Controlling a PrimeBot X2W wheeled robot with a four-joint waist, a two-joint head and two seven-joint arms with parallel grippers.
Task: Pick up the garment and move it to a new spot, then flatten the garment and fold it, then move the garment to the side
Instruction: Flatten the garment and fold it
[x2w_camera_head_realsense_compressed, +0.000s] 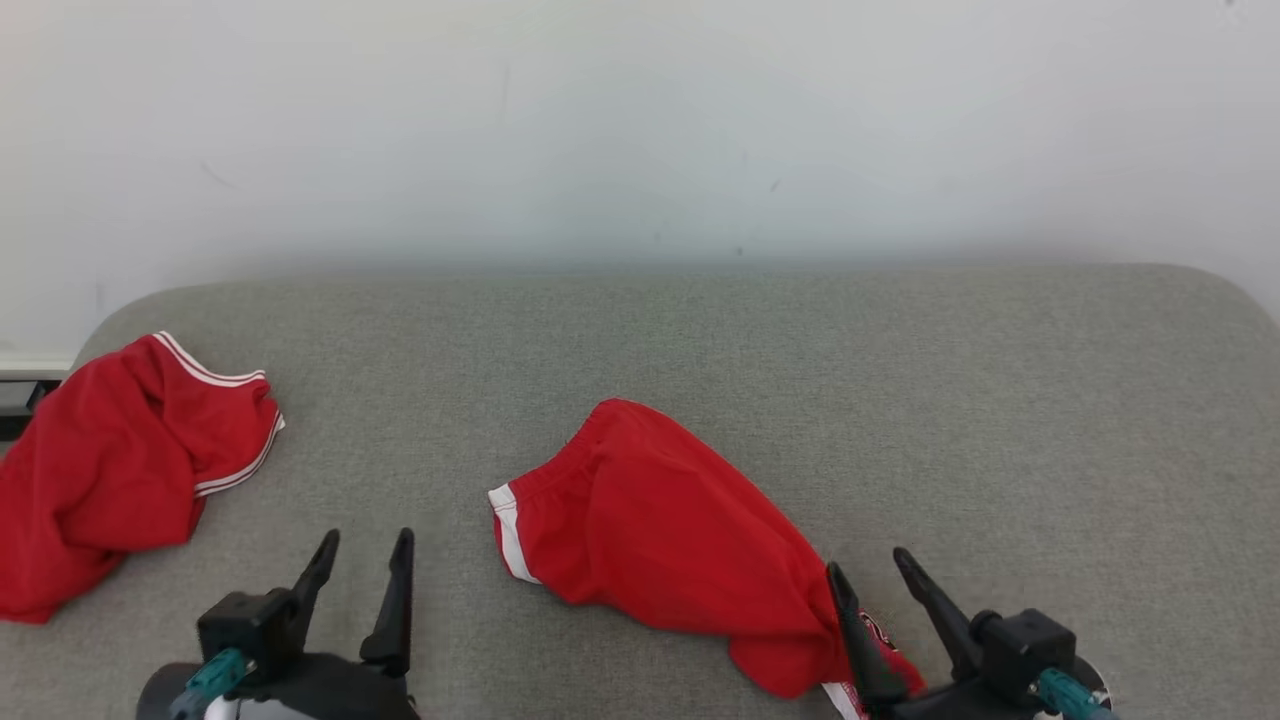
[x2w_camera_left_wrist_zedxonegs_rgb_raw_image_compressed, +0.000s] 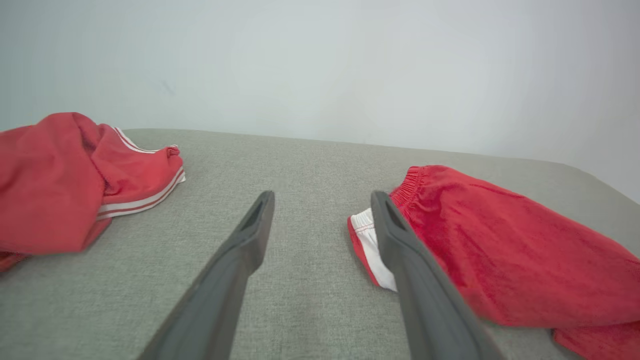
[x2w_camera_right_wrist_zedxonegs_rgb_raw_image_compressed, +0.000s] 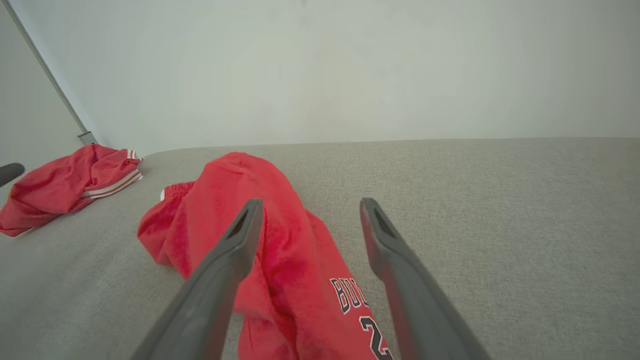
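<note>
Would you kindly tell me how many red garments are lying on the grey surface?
2. The left garment lies crumpled at the surface's left edge; the middle garment lies near the centre, its near end beside the right gripper. Nothing else seems hidden.

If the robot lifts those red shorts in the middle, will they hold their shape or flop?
Probably flop: the red shorts lie crumpled in soft folds on the grey cushion. They look thin, so likely light. Pushed, they'd probably bunch on that rough weave.

Lettering (x2w_camera_right_wrist_zedxonegs_rgb_raw_image_compressed: 350, 296) on garment (x2w_camera_right_wrist_zedxonegs_rgb_raw_image_compressed: 290, 235) (black and white) partly behind right tool (x2w_camera_right_wrist_zedxonegs_rgb_raw_image_compressed: 310, 212)
</note>
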